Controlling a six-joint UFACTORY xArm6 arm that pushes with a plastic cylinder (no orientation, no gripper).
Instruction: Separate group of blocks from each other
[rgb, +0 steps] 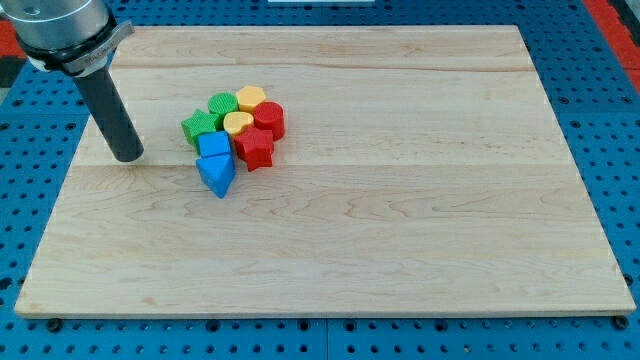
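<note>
Wooden board (400, 220) is lying bare around one tight cluster; my tip (128, 157), holding nothing, is sitting left of the green block (198, 127), so I'm planning shallow wedging pushes.

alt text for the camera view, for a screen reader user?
Eight small blocks sit packed in one cluster on a wooden board: two green, two yellow, two red and two blue. My tip rests on the board to the view's left of the cluster, apart from it.
</note>
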